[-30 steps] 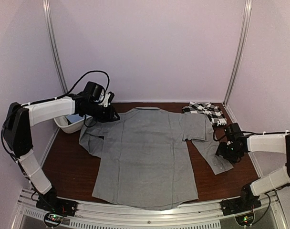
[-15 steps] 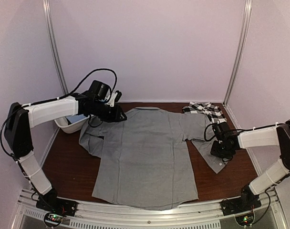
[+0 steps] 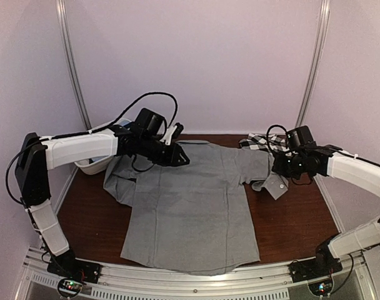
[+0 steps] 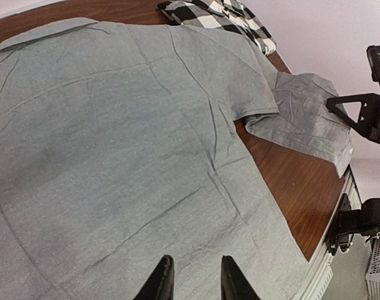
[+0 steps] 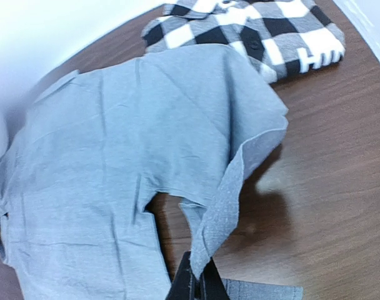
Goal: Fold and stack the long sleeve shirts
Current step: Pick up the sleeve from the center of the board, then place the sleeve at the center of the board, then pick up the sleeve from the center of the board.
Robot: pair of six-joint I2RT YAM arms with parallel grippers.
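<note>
Top external view showed the grey shirt point(image 3: 190, 206) spread flat on the counter point(image 3: 296, 219), collar at the far side and hem toward the arm bases.

Right gripper point(image 5: 193, 284): clenched on the edge of the grey shirt's right-hand sleeve point(image 5: 240, 162). The pinched cloth was lifted clear of the counter and the cuff hung below the grip.

Left gripper point(image 4: 195, 265): held above the grey shirt near its collar, fingers part-way apart with nothing seen between them. Whether the tips touched the cloth could not be determined from the wrist view.

Governing relation: the body of the grey shirt lay to the left of the right gripper. The sleeve ran outward from the shoulder seam toward that gripper, roughly crosswise to the shirt's collar-to-hem line. In my judgement the sleeve needs carrying leftward, along its own length, to lie across the shirt's body. The right arm was plainly the nearer arm and already had the grasp.

Checked shirt point(image 5: 240, 25): folded, just beyond the grey shirt's right shoulder, apart from the lifted sleeve.

Risk, as assessed: drag at the shoulder seam may pull the flat body out of line.
</note>
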